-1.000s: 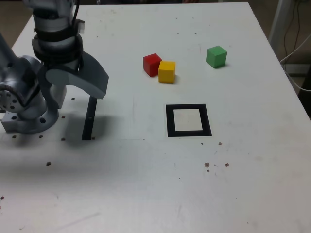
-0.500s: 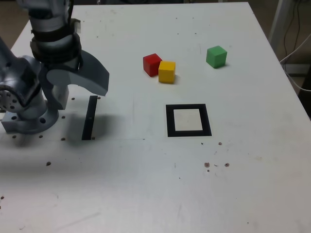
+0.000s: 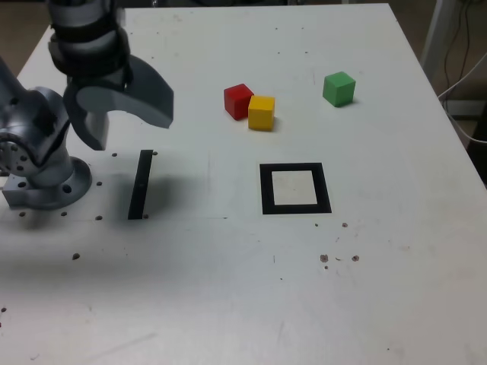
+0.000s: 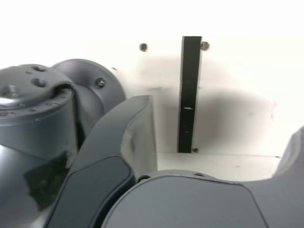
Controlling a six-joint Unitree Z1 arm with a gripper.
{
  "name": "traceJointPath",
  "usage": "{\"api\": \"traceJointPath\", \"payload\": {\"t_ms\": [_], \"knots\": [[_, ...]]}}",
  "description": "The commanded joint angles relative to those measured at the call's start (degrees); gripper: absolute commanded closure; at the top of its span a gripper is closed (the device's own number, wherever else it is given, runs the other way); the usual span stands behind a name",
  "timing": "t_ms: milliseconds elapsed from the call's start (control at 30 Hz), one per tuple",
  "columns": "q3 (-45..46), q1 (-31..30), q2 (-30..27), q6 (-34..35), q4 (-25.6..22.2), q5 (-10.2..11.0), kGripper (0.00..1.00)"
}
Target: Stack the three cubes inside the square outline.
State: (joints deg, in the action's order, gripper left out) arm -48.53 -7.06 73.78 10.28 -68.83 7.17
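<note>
In the exterior view a red cube (image 3: 238, 101) and a yellow cube (image 3: 261, 112) sit touching at the table's middle back. Apart from them, a green cube (image 3: 338, 88) lies toward the exterior view's right. The square outline (image 3: 266, 190), black with a white centre, lies in front of the cubes with nothing inside it. My gripper (image 3: 129, 131) hangs open and holds nothing at the exterior view's left, above the table and far from every cube. The wrist view shows my gripper (image 4: 218, 118) with its fingers spread; no cube and no square outline appear there.
A narrow black strip (image 3: 140, 184) (image 4: 190, 95) lies on the white table under the gripper. The arm's grey base (image 3: 38, 163) stands at the exterior view's left edge. Cables (image 3: 464, 68) hang beyond the table's right edge. Small dark specks dot the table top (image 3: 228, 289).
The gripper has lifted and shifted toward the back of the table, uncovering the whole black strip. The cubes and the square outline have not moved.
</note>
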Motion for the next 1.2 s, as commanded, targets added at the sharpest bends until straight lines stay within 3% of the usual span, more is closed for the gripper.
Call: {"api": "traceJointPath", "payload": {"t_ms": [0, 167, 400, 733, 900, 1167], "knots": [[-1.95, 1.43, 1.4, -0.98, -0.31, 0.53, 0.02], [-5.59, 7.1, 3.03, -3.8, 0.06, 0.75, 0.02], [-10.3, 18.31, 6.39, -9.92, 0.07, -0.81, 0.02], [-20.79, 33.77, 20.81, -17.24, -2.32, -2.51, 0.02], [-24.1, 37.52, 26.66, -17.9, -2.51, -3.09, 0.02], [-24.46, 38.61, 29.84, -17.11, 0.97, -3.37, 0.05]]}}
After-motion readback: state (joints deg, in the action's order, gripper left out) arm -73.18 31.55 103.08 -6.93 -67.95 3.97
